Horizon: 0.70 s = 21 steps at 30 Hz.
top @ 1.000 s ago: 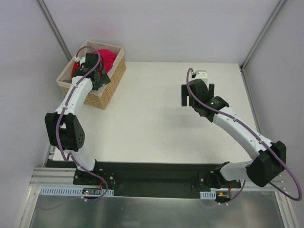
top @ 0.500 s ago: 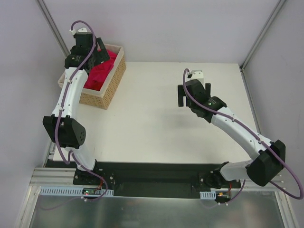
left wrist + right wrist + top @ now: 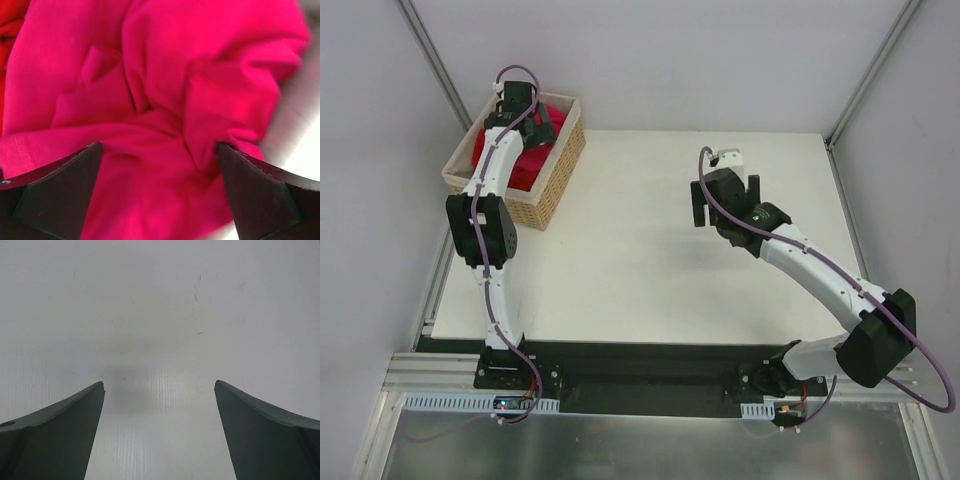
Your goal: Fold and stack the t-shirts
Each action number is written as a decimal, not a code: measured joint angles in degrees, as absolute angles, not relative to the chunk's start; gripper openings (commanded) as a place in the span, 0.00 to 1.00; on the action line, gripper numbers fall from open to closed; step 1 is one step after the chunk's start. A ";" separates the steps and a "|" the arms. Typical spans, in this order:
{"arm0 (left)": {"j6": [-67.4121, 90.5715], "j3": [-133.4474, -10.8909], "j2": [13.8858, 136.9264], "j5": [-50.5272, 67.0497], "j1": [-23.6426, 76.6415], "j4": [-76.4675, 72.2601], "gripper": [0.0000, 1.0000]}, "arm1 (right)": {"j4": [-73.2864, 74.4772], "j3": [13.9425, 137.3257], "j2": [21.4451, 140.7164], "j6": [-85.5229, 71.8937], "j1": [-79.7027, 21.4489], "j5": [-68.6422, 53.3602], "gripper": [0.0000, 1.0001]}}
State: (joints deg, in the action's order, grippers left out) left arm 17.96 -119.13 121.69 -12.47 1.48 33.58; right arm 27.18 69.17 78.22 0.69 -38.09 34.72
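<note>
A crumpled crimson-pink t-shirt (image 3: 548,124) lies in the wicker basket (image 3: 548,196) at the back left, with a brighter red t-shirt (image 3: 480,140) beside it. My left gripper (image 3: 528,128) reaches down into the basket. In the left wrist view the pink t-shirt (image 3: 165,90) fills the frame and a strip of the red t-shirt (image 3: 9,30) shows at the top left. There my left gripper (image 3: 159,146) is open, its fingers (image 3: 55,195) straddling the folds without pinching them. My right gripper (image 3: 725,203) hovers open over bare table; between its tips (image 3: 159,384) is nothing.
The basket stands at the table's back left corner, close to the left wall and a slanted metal post (image 3: 432,55). The white table (image 3: 640,250) stretches between the two arms. A second post (image 3: 870,75) rises at the back right.
My left arm has swung up and stretched out straight, bringing its wrist to the basket's far end and the gripper down onto the pink cloth. The right gripper drifted slightly left.
</note>
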 measured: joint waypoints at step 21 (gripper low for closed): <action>16.97 -127.04 127.98 -12.51 -2.33 33.23 0.82 | 25.89 69.32 83.48 1.10 -38.94 34.94 0.96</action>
State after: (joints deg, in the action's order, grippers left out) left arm 16.97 -127.04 127.98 -12.51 -2.33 33.23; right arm 25.89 69.32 83.48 1.10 -38.94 34.94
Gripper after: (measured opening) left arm 0.531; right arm 0.966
